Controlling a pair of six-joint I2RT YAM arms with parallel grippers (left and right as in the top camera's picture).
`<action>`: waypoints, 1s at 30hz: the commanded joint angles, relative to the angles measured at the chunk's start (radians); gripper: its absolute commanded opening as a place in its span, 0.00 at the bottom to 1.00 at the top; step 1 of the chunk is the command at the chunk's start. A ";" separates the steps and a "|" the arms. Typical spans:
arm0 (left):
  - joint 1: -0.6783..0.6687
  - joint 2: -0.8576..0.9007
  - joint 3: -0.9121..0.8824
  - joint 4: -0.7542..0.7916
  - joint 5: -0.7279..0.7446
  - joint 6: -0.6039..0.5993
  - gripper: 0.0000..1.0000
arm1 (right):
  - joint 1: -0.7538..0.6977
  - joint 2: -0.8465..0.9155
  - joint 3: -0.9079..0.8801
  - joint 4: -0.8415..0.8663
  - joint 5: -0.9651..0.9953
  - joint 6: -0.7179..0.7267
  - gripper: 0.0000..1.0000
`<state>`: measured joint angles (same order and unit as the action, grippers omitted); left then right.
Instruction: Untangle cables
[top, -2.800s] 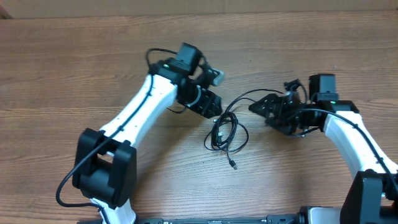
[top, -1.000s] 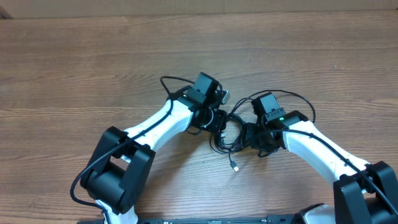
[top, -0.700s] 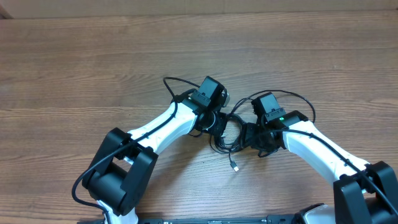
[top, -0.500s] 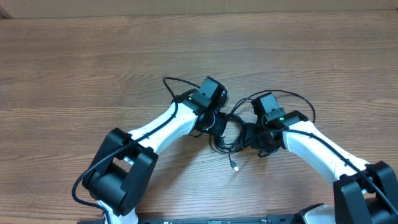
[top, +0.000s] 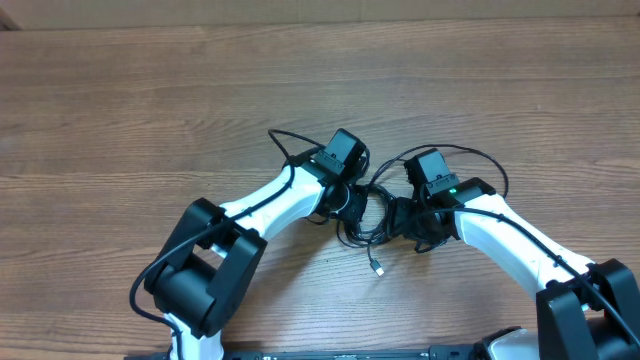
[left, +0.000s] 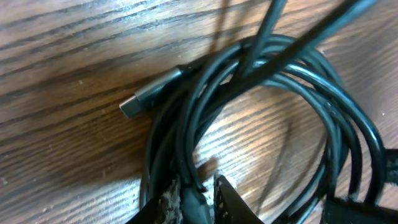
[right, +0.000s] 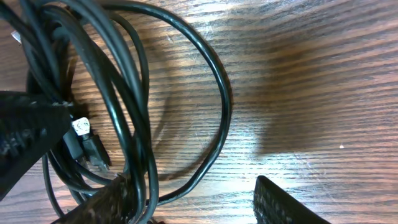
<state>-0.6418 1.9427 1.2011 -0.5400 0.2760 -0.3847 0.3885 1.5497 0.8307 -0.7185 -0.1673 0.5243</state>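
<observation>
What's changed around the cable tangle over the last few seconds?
The left end effector and right end effector moved in from either side onto the tangled bundle of thin black cables. The left then edged rightward and is now part open over strands; the right straddles strands, open. The bundle and its loose metal-tipped plug lie roughly where they were.

Overhead: even, moderately bright light, sharp focus, faint shadows on bench (top: 120, 100). Wrist views: bright glare patches on wood beside dark shadows; nearest cables (left: 180, 143) soft, slightly blurred.

The left arm (top: 270, 195) and right arm (top: 500, 235) meet over the cables (top: 362, 232) (one plug (top: 377, 268) trailing out).
</observation>
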 joint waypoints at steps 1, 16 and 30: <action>-0.003 0.051 -0.010 -0.008 -0.013 -0.060 0.21 | 0.005 0.008 -0.007 0.003 0.017 0.007 0.59; -0.041 0.053 -0.010 -0.013 -0.061 -0.208 0.22 | 0.005 0.008 -0.007 -0.012 -0.008 0.003 0.56; -0.066 0.099 -0.010 0.022 -0.065 -0.332 0.23 | 0.005 0.015 -0.036 0.011 0.063 0.003 0.56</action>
<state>-0.6872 1.9583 1.2118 -0.5274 0.1978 -0.6758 0.3885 1.5536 0.8246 -0.7197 -0.1284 0.5236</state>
